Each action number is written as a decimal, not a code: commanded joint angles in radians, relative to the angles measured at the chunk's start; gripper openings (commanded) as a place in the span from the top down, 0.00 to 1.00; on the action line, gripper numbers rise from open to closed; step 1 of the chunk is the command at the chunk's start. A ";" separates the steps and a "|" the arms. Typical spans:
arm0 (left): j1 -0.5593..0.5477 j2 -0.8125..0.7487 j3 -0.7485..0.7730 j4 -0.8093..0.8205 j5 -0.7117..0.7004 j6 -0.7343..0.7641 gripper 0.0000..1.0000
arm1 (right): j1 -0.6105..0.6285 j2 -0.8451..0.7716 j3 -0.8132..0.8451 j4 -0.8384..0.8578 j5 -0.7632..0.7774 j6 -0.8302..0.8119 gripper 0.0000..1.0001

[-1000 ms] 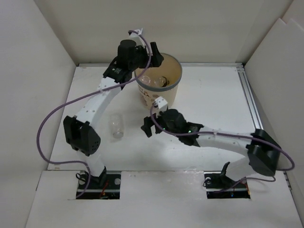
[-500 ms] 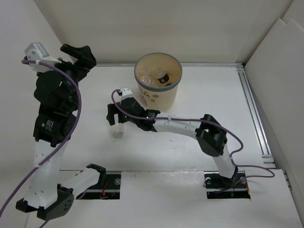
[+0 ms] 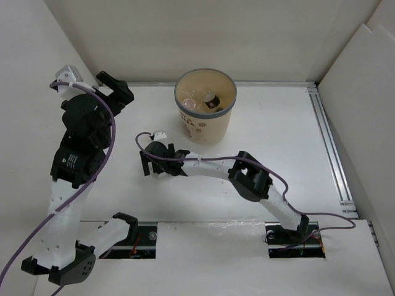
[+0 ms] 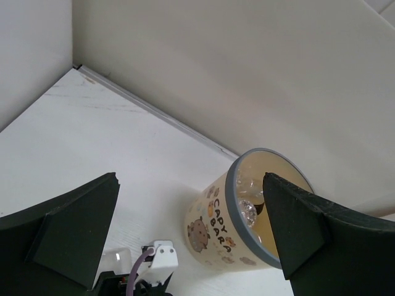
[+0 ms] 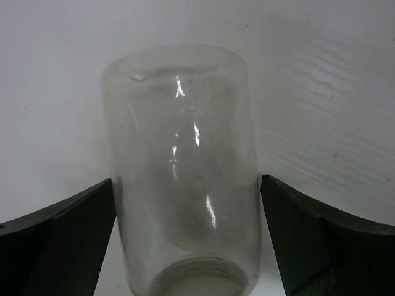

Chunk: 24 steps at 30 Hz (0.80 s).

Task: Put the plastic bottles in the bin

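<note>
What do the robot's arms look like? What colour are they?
The left arm and right arm are white tubes with chunky black joints. A purple cable snakes along each. The fingers are dark, flat wedges.

This is a robot test cell in a lab rather than a lived-in room. A flat white table [image 3: 278, 142] is boxed in by plain white boards: a left wall [image 3: 24, 123], a far wall [image 3: 216, 37] and a right wall [image 3: 364, 92], with seams showing at the corners. A metal rail [image 3: 327, 142] runs along the table's right edge. Two black-and-white robot arms, the left arm [image 3: 77, 160] and the right arm [image 3: 250, 176], rise from cut-outs [image 3: 143, 237] in a white board [image 3: 210, 259] at the near edge. Purple cables [image 3: 113, 129] loop off them. A cartoon-printed paper bin [image 3: 205, 123] stands toward the far side.
</note>
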 commanded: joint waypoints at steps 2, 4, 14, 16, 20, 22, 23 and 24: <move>0.003 -0.022 -0.018 0.008 -0.006 0.022 0.00 | 0.009 0.029 0.038 0.012 -0.012 0.036 0.02; 0.003 -0.031 -0.029 0.017 0.003 0.022 0.00 | 0.009 0.029 0.025 0.023 -0.026 0.036 0.11; 0.003 0.007 -0.051 0.017 0.149 0.051 0.00 | 0.009 -0.256 -0.269 0.066 0.011 0.036 0.88; 0.003 0.017 -0.075 0.067 0.244 0.074 0.00 | 0.009 -0.357 -0.406 0.099 0.020 0.024 0.88; 0.003 0.047 -0.127 0.172 0.587 0.123 0.00 | 0.000 -0.700 -0.587 0.235 -0.022 -0.165 0.88; -0.011 0.081 -0.138 0.219 0.836 0.142 0.00 | -0.011 -0.792 -0.616 0.245 -0.075 -0.243 0.88; -0.027 0.093 -0.138 0.255 0.885 0.151 0.00 | -0.026 -0.830 -0.617 0.245 -0.088 -0.281 0.88; -0.049 0.102 -0.138 0.270 0.914 0.151 0.00 | -0.035 -0.900 -0.627 0.245 -0.089 -0.331 0.88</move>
